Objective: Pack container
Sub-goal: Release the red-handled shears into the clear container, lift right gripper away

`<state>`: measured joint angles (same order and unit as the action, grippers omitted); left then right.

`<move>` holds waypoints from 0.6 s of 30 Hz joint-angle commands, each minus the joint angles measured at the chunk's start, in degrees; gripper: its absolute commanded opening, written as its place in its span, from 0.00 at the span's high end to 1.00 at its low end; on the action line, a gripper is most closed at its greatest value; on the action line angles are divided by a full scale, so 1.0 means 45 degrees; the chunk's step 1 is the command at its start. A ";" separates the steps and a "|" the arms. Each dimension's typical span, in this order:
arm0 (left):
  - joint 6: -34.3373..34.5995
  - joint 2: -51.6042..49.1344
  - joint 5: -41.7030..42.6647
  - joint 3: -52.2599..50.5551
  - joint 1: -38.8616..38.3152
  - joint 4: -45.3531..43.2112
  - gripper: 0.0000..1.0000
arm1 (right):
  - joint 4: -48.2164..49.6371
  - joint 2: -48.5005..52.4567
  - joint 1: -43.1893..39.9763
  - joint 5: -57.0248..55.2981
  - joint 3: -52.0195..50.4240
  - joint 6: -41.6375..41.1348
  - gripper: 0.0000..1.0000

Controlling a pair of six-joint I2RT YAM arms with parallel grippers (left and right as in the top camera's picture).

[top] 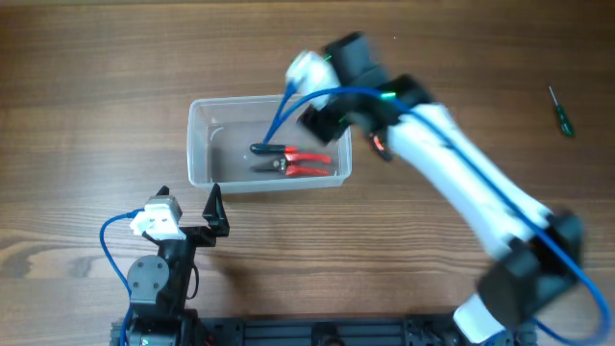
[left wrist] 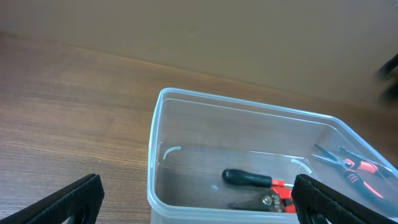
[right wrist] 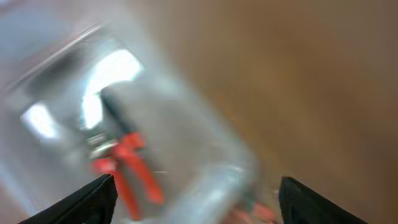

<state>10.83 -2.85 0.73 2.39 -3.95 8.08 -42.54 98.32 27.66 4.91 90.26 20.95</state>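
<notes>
- Worktop (top: 77, 115): wood grain, seen from overhead.
- Right arm (top: 461, 183): white, stretched from the near right corner toward the middle. Its pincer (top: 322, 120) is held above the far right corner of the container. In the blurred wrist view the pincer (right wrist: 199, 186) is spread wide with nothing gripped between the fingers.
- Container (top: 269, 99): clear plastic, set flat left of the worktop's centre, well apart from every edge.
- Left arm (top: 159, 274): kept at the near edge. Its pincer (top: 190, 204) is stopped just short of the container's near wall, fingers fully apart and nothing held.
- Red-handled pliers (top: 307, 161): laid on the container floor, right half.
- Black-handled tool (top: 264, 149): laid inside, touching the pliers.
- Green screwdriver (top: 561, 111): left alone on the worktop near the right edge.
</notes>
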 commanded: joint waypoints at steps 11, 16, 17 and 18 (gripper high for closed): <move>0.0117 -0.0039 -0.0034 -0.0053 0.0073 0.0010 0.00 | 0.0015 0.1287 -1.1657 0.0646 0.0262 -0.1647 0.08; 0.0117 -0.0039 -0.0034 -0.0053 0.0073 0.0010 0.00 | -0.0097 0.3308 -1.3532 0.0884 0.0262 -0.1423 0.09; 0.0117 -0.0039 -0.0034 -0.0053 0.0073 0.0010 0.00 | -0.0170 0.3798 -1.3658 0.0879 0.0257 -0.1005 0.11; 0.0117 -0.0039 -0.0034 -0.0053 0.0073 0.0010 0.00 | -0.0160 0.4056 -1.3668 0.0874 0.0262 -0.0772 0.11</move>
<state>10.85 -2.85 0.73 2.39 -3.95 8.08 -42.78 111.70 -33.67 5.67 91.74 14.81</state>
